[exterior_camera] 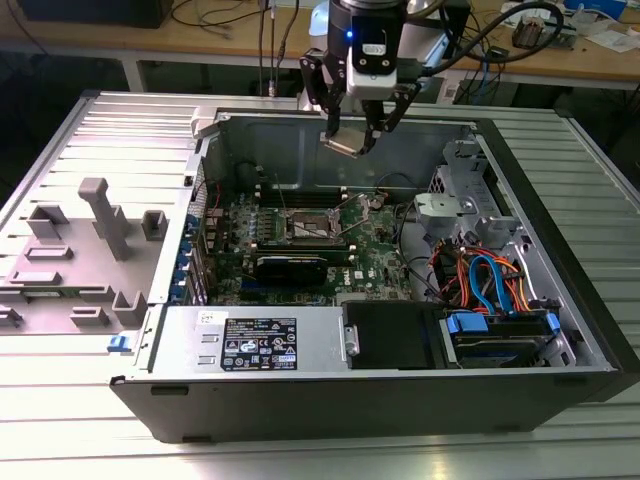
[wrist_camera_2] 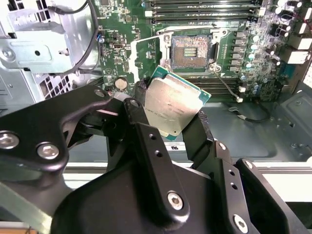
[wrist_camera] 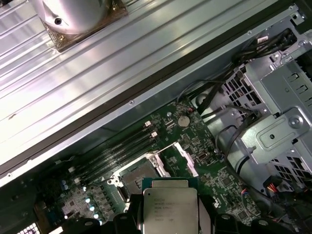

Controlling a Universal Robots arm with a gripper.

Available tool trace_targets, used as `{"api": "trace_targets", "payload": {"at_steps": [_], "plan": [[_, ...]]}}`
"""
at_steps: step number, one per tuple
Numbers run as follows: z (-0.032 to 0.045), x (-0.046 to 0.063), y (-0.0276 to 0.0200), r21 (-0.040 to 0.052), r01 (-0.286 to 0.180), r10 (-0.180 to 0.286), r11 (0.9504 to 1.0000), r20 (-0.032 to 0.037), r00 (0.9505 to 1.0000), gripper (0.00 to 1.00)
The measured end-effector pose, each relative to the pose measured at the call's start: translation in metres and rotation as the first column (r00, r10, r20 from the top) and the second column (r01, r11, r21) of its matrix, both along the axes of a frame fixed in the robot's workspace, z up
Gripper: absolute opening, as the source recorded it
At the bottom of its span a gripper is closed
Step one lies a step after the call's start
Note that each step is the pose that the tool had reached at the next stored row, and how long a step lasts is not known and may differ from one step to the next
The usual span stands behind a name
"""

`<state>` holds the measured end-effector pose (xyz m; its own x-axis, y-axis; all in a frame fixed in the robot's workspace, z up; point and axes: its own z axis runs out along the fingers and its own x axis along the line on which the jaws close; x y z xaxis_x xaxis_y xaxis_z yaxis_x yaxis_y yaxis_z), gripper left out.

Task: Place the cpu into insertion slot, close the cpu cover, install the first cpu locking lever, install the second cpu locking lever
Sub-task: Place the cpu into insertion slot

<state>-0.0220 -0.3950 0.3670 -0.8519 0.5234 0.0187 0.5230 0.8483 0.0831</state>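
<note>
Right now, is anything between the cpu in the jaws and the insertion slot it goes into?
Nothing visible does. The jaws hold the cpu in the air over the open case, and the insertion slot lies uncovered on the motherboard, its contacts showing.

The end effector (wrist_camera_2: 170, 109) is matte black, and its jointed link bars (wrist_camera_2: 151, 161) are studded with silver socket screws (wrist_camera_2: 174, 200) (bright against the black). Above the end effector, a silver-and-black wrist (exterior_camera: 368, 52) carries a blue light (exterior_camera: 349, 37) and looping black cables (exterior_camera: 478, 42).
</note>
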Motion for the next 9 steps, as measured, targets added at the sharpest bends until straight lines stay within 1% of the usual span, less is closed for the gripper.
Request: {"api": "trace_targets", "payload": {"at_steps": [5,9], "plan": [[-0.0004,0.0,-0.0001,0.0,0.029,-0.029,0.9996,0.0,0.9996,0.54],[-0.0005,0.0,-0.0002,0.0002,0.036,-0.036,0.9994,0.0001,0.9994,0.54]]}}
